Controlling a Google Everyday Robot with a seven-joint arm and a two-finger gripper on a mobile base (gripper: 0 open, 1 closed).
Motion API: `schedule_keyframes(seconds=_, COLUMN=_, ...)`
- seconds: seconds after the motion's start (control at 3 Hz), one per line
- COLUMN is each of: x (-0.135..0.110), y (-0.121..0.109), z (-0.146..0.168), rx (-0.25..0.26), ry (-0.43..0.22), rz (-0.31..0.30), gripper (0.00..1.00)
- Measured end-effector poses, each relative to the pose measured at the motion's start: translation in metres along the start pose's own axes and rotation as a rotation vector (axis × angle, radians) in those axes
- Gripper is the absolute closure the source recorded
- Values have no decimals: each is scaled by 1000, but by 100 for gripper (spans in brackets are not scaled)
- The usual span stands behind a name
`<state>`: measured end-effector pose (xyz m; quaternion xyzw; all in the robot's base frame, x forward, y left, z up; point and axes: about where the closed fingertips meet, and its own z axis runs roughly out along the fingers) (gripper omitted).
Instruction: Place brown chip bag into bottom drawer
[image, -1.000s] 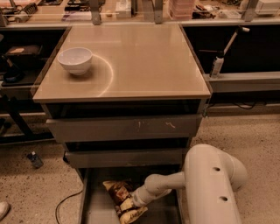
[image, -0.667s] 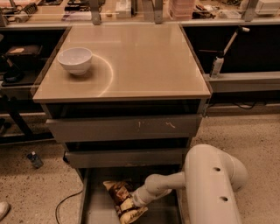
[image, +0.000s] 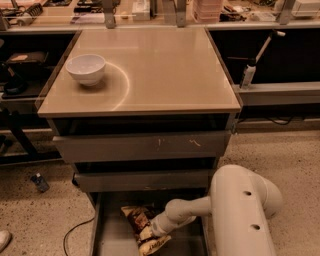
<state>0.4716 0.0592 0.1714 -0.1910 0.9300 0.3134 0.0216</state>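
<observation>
The brown chip bag (image: 136, 216) lies in the open bottom drawer (image: 114, 239) of the cabinet, slanting from the back left toward the front, with a yellow end at the front. My gripper (image: 151, 231) is down inside the drawer, right on the bag's middle, at the end of the white arm (image: 235, 210) that reaches in from the right. The gripper covers part of the bag.
A white bowl (image: 86, 68) stands on the cabinet's tan top (image: 160, 75) at the left. Two shallower grey drawers (image: 142, 146) sit above the open one. A cable (image: 75, 231) runs on the speckled floor at the left. Benches stand behind.
</observation>
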Motion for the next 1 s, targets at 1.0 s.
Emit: schedule_keyframes(seconds=1.0, x=0, y=0, z=0, rx=0, ry=0, rz=0, gripper=0)
